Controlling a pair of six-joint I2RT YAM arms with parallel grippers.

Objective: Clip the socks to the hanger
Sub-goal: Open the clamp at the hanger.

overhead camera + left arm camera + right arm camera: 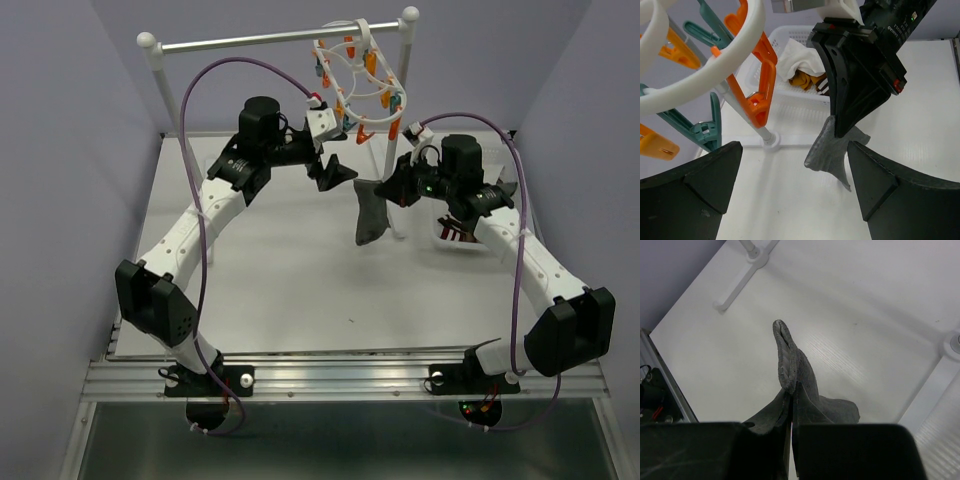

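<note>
Extending up near the hanger [750,35], left fingers [695,185] spread wide, right fingers [850,450] pinching grey sock [795,370] aloft.

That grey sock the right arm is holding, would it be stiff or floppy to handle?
Probably floppy: the grey sock droops and folds below the right tool. Likely light, since a pinch at one edge holds it up. Its knitted texture suggests little slipping.

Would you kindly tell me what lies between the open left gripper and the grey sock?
Nothing: the top view shows only bare table between the left gripper and the grey sock, which hangs pinched in the right gripper.
</note>
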